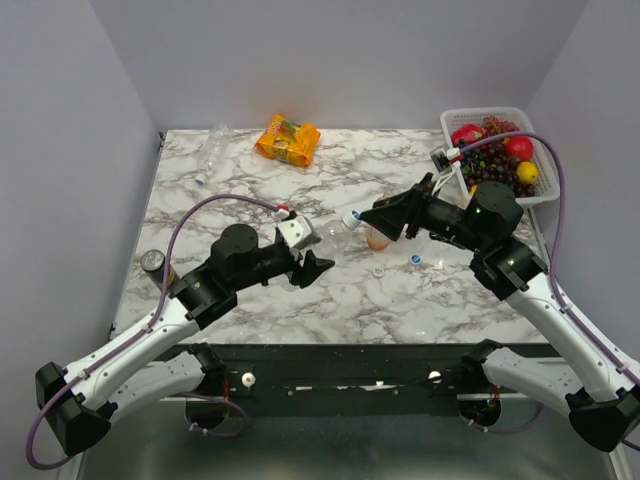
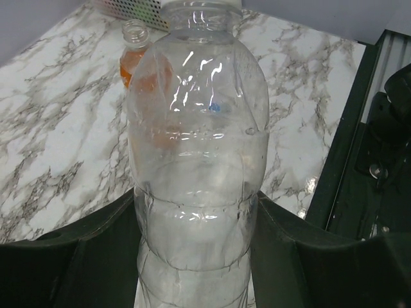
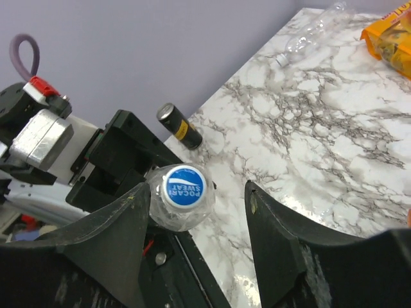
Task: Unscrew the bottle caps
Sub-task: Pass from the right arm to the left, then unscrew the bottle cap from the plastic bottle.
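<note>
The left arm reached from the near left corner toward the middle of the grey-veined marble worktop (image 1: 250,190), its forearm low and angled to the right. The left claw (image 1: 312,263) was clamped on the lower body of a clear colourless plastic bottle (image 2: 196,147), whose neck pointed toward the other arm. The right arm was bent sharply at the elbow in front of the white plastic basket (image 1: 452,118), with its forearm running leftward. The right claw (image 3: 197,189) had its fingers parted on either side of the round blue screw cap (image 3: 184,186) seated on that bottle. One finger was close to the neck and the other stood clear of it. Just behind was a small uncapped bottle of orange liquid (image 2: 137,51). A loose white cap (image 1: 378,270) and a loose blue cap (image 1: 415,259) lay on the worktop nearby.
</note>
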Controlling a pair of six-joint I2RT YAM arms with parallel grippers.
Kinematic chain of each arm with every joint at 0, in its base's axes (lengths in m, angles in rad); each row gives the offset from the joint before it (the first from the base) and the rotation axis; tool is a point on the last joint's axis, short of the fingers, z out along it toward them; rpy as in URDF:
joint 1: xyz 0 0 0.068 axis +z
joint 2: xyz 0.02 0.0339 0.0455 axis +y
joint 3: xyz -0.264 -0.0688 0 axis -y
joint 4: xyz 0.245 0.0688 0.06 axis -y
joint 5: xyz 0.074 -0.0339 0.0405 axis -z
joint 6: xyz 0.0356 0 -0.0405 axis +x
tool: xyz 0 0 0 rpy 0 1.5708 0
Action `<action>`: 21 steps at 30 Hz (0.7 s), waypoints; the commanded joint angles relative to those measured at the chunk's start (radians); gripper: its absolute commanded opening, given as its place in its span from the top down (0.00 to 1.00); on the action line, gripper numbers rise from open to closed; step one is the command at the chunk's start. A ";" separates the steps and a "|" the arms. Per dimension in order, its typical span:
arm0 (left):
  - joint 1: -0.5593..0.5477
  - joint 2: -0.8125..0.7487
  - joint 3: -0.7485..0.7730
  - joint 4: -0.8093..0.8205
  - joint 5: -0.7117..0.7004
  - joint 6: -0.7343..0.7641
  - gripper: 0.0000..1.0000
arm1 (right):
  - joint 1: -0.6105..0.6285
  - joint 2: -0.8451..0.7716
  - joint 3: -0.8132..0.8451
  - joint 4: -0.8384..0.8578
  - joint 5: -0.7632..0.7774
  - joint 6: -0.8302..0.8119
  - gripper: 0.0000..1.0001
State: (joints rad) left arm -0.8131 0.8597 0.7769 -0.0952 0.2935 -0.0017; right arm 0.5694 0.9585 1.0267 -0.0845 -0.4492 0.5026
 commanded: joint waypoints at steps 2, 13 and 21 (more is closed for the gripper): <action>-0.003 -0.051 -0.021 0.049 -0.129 -0.029 0.59 | 0.029 0.028 -0.062 0.155 0.102 0.126 0.32; -0.006 -0.019 -0.011 0.023 -0.172 -0.030 0.59 | 0.086 0.034 -0.126 0.341 0.138 0.212 0.32; -0.005 -0.013 -0.011 0.023 -0.171 -0.030 0.59 | 0.107 0.068 -0.114 0.315 0.144 0.205 0.33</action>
State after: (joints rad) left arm -0.8139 0.8448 0.7616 -0.0921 0.1459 -0.0273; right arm 0.6628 1.0107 0.9157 0.2047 -0.3374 0.7063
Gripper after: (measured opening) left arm 0.641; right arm 0.674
